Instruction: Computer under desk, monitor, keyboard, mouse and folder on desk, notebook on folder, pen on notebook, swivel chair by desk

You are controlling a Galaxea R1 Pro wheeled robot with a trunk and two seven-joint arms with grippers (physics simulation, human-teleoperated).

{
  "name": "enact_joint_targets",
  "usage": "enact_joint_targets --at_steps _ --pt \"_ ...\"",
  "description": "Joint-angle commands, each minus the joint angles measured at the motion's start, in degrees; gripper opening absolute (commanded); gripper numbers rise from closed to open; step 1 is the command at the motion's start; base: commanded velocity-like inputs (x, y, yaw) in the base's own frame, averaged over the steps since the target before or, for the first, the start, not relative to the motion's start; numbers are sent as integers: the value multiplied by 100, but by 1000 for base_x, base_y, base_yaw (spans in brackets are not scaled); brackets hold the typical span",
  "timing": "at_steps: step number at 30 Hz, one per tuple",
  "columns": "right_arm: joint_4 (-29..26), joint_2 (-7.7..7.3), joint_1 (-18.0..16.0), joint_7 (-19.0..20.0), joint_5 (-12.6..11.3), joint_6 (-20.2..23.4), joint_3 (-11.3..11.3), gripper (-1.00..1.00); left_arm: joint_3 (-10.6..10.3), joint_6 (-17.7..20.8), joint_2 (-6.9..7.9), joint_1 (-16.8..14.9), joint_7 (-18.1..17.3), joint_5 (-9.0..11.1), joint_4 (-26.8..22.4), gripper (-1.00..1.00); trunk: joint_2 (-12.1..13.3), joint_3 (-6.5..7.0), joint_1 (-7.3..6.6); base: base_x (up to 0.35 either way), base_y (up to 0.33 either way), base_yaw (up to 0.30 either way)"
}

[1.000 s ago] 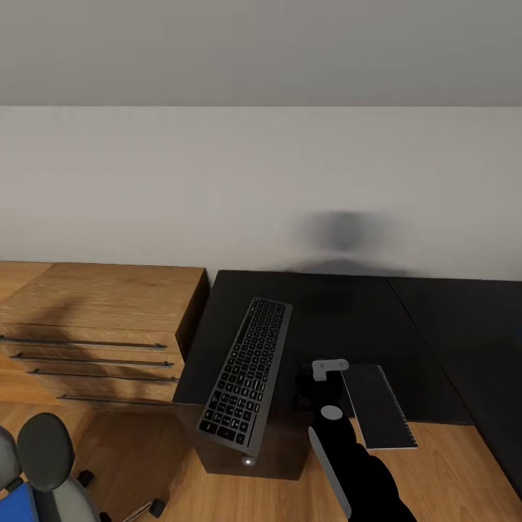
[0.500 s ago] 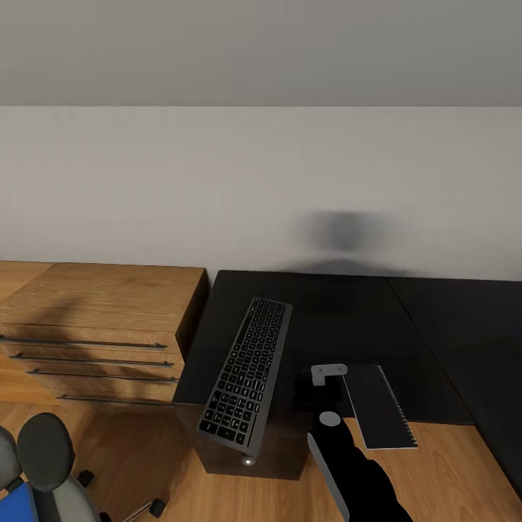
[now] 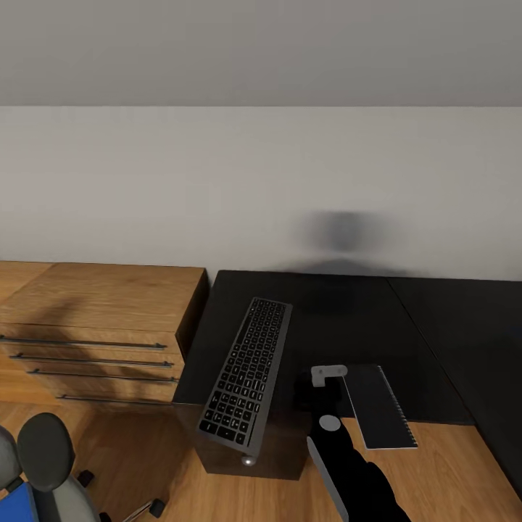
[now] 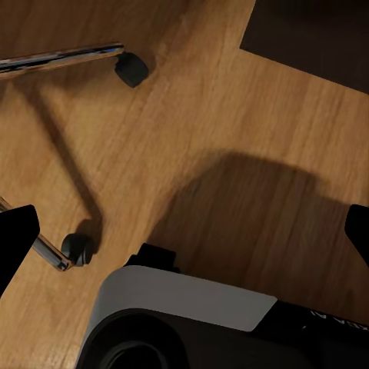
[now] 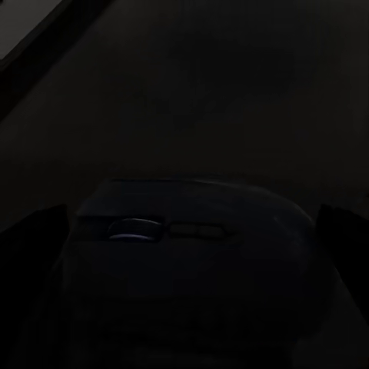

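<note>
From the head view, the right arm reaches to the desk [image 3: 348,304], its gripper [image 3: 313,391] low over the near edge beside the keyboard [image 3: 248,373], which lies lengthwise with its near end hanging past the desk edge. A grey notebook [image 3: 378,406] lies just right of the gripper, also overhanging the edge. The chair [image 3: 43,464] stands at lower left with a sliver of blue folder [image 3: 18,504] on its seat; a wood dresser [image 3: 94,326] sits left of the desk. In the left wrist view, the fingertips [image 4: 15,242] stand wide apart over bare floor [image 4: 231,146], holding nothing, with chair casters [image 4: 132,68] nearby. In the right wrist view, a dark mouse [image 5: 192,254] sits between the fingers on the desk; whether they are clamped on it or loose cannot be told in the gloom. The risk is at the edge: a sideways nudge from the arm could tip the overhanging keyboard or notebook to the floor, and a weak grip could let the mouse slip off too.
</note>
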Motion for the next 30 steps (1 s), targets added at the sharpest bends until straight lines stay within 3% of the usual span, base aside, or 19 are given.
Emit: enact_joint_targets --at_steps 1,9,10,24,30 --pt "348 -5 -2 -16 -51 23 10 -100 -9 -17 -1 -3 21 1 2 100 -2 -5 0 0 0 0" --pt "371 -8 -2 -16 -44 2 6 -100 -9 -17 -1 -3 21 1 2 100 -2 -5 0 0 0 0" --pt "372 -7 -2 -16 -44 1 5 100 -9 -17 -1 -3 21 1 2 100 -2 -5 0 0 0 0" --pt "317 -15 -2 -31 -49 4 -7 100 -9 -17 -1 -3 21 1 2 100 -2 -5 0 0 0 0" --pt "-135 -21 -2 -53 -49 31 7 100 -9 -17 -1 -3 13 1 2 100 239 103 -131 0 0 0"
